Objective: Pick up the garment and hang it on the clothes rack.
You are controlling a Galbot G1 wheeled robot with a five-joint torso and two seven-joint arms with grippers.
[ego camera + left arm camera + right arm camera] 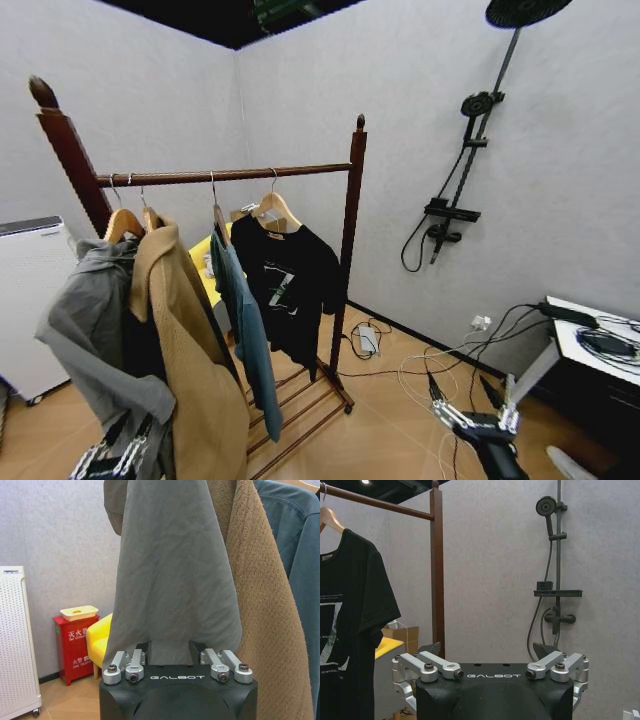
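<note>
The black T-shirt [290, 285] already hangs on its light wooden hanger [274, 208] from the top bar of the clothes rack [352, 215], at the end nearest the rack's right post. So the hanging step looks done, and the job reads as finished or at its very end.

The right hand [470, 395] is low, well apart from the rack, with the T-shirt up and off to its left. Its fingers are spread and nothing lies between them. In the right wrist view the T-shirt's sleeve and the rack post stand ahead of the hand, clear of any contact.

The left hand [112, 455] sits low under the other end of the rack. Its fingers [144, 650] are released and empty, with a grey jacket [172, 565] hanging just ahead of them and a tan coat [267, 605] beside that. A teal-blue shirt [248, 330] hangs between the coat and the T-shirt.

As I judge it, no further grasp is called for. Any next move only needs both hands kept clear of the hanging clothes, the left especially, since the grey jacket is close enough to snag.
</note>
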